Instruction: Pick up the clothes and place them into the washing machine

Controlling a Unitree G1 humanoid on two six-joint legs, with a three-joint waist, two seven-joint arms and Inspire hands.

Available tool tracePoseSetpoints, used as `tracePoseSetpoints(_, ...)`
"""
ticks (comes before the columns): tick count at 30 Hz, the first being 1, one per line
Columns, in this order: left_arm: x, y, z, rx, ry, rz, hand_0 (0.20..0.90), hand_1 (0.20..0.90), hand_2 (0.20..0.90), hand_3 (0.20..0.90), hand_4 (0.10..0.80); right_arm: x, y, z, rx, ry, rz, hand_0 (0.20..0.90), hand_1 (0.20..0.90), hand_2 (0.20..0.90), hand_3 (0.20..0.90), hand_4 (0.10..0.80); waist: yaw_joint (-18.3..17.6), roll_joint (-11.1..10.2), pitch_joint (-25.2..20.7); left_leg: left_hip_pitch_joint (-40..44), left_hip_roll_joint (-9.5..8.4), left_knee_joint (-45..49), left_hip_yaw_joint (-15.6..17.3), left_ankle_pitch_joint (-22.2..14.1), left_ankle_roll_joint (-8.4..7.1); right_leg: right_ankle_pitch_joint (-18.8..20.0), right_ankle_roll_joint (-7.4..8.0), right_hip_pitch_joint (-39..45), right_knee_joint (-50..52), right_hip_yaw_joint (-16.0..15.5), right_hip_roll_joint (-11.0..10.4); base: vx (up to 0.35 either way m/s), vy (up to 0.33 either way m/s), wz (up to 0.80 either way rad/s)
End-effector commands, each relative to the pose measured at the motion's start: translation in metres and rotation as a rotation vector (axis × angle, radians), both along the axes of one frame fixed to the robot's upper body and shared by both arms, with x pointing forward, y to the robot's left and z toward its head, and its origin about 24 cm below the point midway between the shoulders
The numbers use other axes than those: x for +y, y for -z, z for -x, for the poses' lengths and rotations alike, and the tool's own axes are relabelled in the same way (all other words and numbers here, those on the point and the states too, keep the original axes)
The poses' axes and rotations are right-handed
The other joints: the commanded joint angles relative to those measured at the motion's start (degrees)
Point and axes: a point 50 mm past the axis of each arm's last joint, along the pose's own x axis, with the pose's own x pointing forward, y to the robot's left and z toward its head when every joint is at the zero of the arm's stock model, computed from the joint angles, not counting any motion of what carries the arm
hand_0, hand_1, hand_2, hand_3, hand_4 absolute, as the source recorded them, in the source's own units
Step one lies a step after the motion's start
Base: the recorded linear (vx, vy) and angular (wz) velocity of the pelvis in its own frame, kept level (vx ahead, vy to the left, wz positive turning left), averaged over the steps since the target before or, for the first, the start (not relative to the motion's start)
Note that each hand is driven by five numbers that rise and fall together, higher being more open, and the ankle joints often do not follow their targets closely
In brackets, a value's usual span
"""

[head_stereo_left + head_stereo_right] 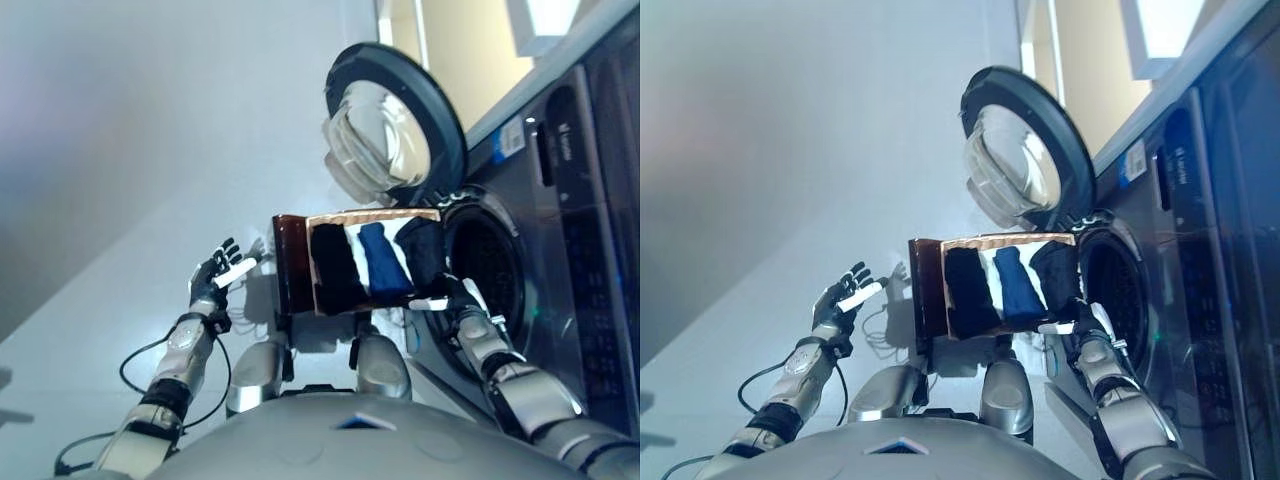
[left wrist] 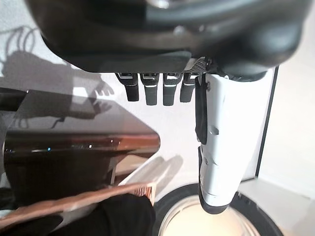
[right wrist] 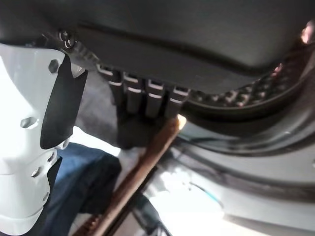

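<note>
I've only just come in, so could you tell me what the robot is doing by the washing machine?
The robot stands before a front-loading washing machine whose round door is swung open. A brown basket in front of it holds black and blue clothes. Its right hand reaches in at the dark garment nearest the drum, by the basket's rim, with no clear grip visible. Its left hand hangs open and empty beside the basket. No clothes show inside the drum.

A dark grey washing machine (image 1: 560, 250) with a smooth, glossy front; its round door (image 1: 395, 125) holds clear, shiny glass. A brown basket (image 1: 345, 262) has a woven rim (image 3: 142, 169) and glossy side. Inside lie soft, matt black cloth (image 1: 335, 268) and blue cloth (image 1: 383, 262).
</note>
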Motion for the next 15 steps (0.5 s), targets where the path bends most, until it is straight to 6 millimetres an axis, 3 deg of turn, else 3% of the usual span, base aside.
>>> tracePoseSetpoints(1, 0.002, -0.036, -0.026, -0.21, 0.051, -0.017, 0.9, 0.9, 0.9, 0.9, 0.8, -0.03, -0.028, -0.021, -0.079, 0.022, 0.145, 0.9, 0.9, 0.9, 0.9, 0.8, 1.1, -1.4, 0.4, -5.6, -0.82, 9.9, -0.3, -5.8, -2.17, -1.0, 2.84, -5.6, 9.3, 1.0, -5.1, -0.005, 0.019, 0.1)
tracePoseSetpoints(15, 0.003, -0.045, -0.029, -0.243, 0.067, -0.017, 0.9, 0.9, 0.9, 0.9, 0.8, -0.028, -0.036, -0.034, -0.081, -0.039, 0.207, 0.9, 0.9, 0.9, 0.9, 0.8, 2.0, -1.1, 1.0, -12.2, -2.46, 16.1, -0.7, -8.0, -1.51, -1.3, 2.85, -9.9, 11.7, 1.0, -6.8, -0.004, 0.025, 0.06)
